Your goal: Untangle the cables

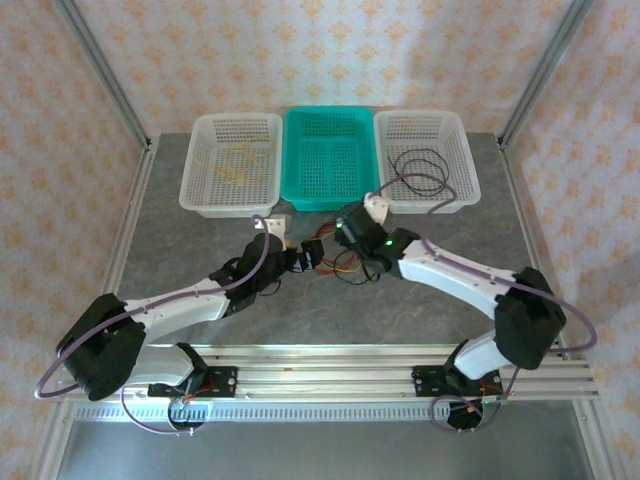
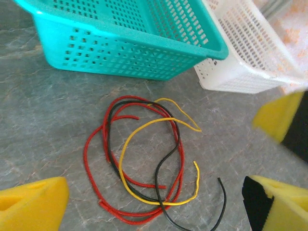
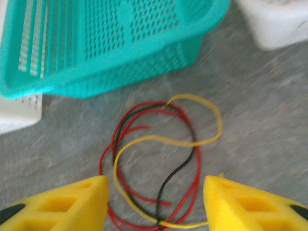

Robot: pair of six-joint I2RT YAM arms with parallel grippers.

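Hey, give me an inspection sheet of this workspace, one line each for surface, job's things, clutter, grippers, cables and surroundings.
Surface: grey marbled table.
Job's things: red, yellow and black tangle lies on the table in front of the teal basket; yellow cables in the left white basket; black cable in the right white basket.
Clutter: nothing seen.
Grippers: left gripper open; right gripper open, its fingers either side of the tangle; nothing held.
Cables: purple arm cables run along both arms.
Surroundings: patterned walls, metal frame posts.
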